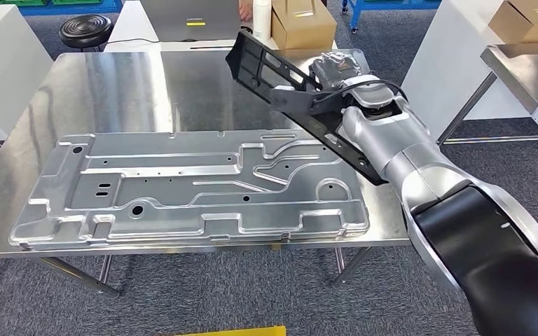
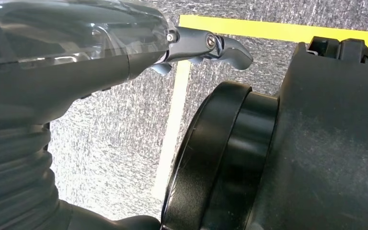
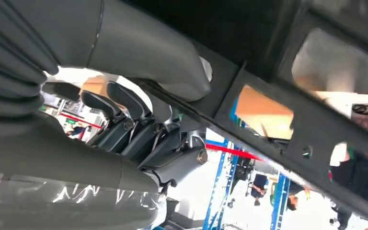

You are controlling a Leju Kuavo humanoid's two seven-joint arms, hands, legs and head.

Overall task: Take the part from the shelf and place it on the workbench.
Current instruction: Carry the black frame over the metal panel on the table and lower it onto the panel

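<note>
Black elongated plastic part with rectangular cut-outs (image 1: 301, 101) sits in the upper centre-right of the head view, held clear above the stainless steel workbench (image 1: 112, 84) and running diagonally from the upper centre down toward the right edge of the table. Right hand (image 1: 336, 77) grips it near mid-length: the right wrist view shows the thick grey thumb (image 3: 172, 72) pressed on one face of the black frame and the darker fingers (image 3: 124, 103) curled against the opposite side, so the part (image 3: 287, 134) is clamped between them. The silver right arm (image 1: 406, 150) enters from the lower right of the head view, its black upper section filling that corner. Lying flat on the workbench, in the centre-left of the frame, is a large silver stamped sheet-metal panel with ribs and holes (image 1: 189, 185); the lower end of the black part hangs over the panel's right-hand edge, and contact between them cannot be judged. Beyond the table, at the top of the frame, stand a brown cardboard box (image 1: 301, 24), a grey laptop (image 1: 189, 17) and a black round stool (image 1: 84, 29). Left hand (image 2: 206, 45) appears in the left wrist view over grey carpet with yellow floor tape (image 2: 172, 120); a grey finger extends forward with nothing in it, but whether the hand is spread or closed cannot be told.
</note>
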